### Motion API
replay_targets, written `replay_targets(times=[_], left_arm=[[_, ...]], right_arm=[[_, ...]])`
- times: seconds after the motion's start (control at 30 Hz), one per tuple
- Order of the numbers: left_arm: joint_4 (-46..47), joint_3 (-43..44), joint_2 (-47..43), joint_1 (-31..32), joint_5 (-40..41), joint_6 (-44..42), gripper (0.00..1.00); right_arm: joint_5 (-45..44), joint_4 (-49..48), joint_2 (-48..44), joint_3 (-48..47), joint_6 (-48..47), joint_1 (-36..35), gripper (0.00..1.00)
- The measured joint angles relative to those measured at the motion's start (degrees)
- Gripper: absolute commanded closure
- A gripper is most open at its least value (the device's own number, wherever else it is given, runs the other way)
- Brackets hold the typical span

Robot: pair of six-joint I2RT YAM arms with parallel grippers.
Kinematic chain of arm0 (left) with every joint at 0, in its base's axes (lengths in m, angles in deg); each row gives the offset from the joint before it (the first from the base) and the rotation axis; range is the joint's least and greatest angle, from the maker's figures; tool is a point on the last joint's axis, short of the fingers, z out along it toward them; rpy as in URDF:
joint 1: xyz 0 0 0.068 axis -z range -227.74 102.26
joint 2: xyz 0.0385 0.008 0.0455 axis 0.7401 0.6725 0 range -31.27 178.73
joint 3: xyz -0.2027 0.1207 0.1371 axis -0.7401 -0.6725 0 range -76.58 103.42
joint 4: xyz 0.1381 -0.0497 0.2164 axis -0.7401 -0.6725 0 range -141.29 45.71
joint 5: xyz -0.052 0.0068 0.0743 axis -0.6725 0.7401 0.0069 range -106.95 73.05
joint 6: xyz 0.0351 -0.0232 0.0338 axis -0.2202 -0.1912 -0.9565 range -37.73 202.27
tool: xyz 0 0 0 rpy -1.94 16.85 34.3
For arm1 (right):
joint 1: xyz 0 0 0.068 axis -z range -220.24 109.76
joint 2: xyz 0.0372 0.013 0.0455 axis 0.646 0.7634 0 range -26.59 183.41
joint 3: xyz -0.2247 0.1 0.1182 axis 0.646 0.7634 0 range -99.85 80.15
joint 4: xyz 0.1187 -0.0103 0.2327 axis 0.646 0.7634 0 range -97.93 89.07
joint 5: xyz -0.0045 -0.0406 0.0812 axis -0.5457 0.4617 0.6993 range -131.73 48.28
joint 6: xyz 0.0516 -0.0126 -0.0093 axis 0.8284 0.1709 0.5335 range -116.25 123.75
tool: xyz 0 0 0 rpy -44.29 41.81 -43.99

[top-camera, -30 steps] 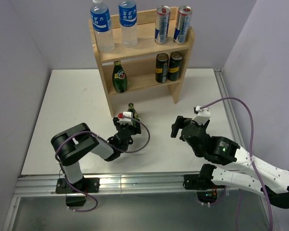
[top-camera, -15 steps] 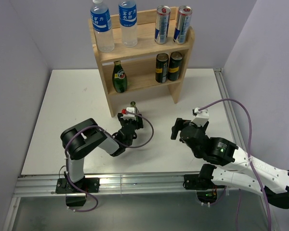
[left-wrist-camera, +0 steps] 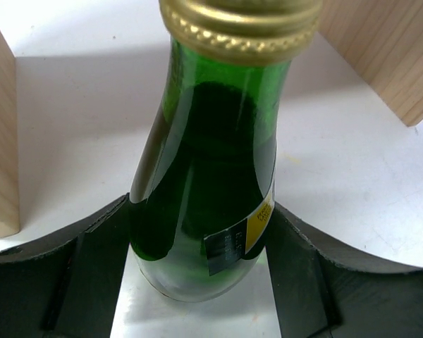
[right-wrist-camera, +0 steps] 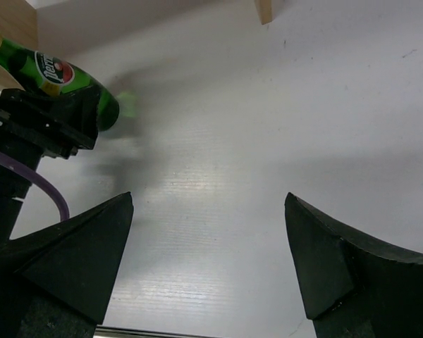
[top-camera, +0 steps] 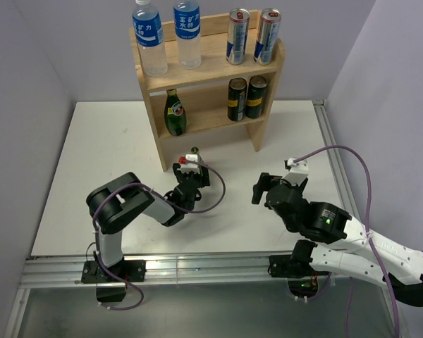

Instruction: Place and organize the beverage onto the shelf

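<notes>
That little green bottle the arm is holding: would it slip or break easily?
Probably rigid: the green glass bottle shows no denting between the shut left jaws. Its glossy, curved wall looks slippery, so it might twist. Being glass, it is likely heavy for its size and breakable if dropped.

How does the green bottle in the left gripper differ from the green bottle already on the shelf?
The held bottle is clamped in the left gripper; the shelf bottle stands free. The held bottle is out over the table, in front of the shelf; the shelf bottle stands upright on the lower tier, at its left end. Both are green glass.
</notes>
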Motion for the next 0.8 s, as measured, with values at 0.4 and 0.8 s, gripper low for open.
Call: replay_targets(times=[0.4, 0.8], left_arm=[[-19.4, -1.1, -11.3, 2.6, -0.3, 0.8, 1.0], [-31.5, 7.8, -15.5, 3.6, -0.7, -3.1, 1.0]], right_arm=[[-0.1, -2.9, 1.3, 0.0, -0.7, 0.0, 0.05], [-0.2, -5.9, 2.8, -0.5, -2.0, 0.0, 0.05]])
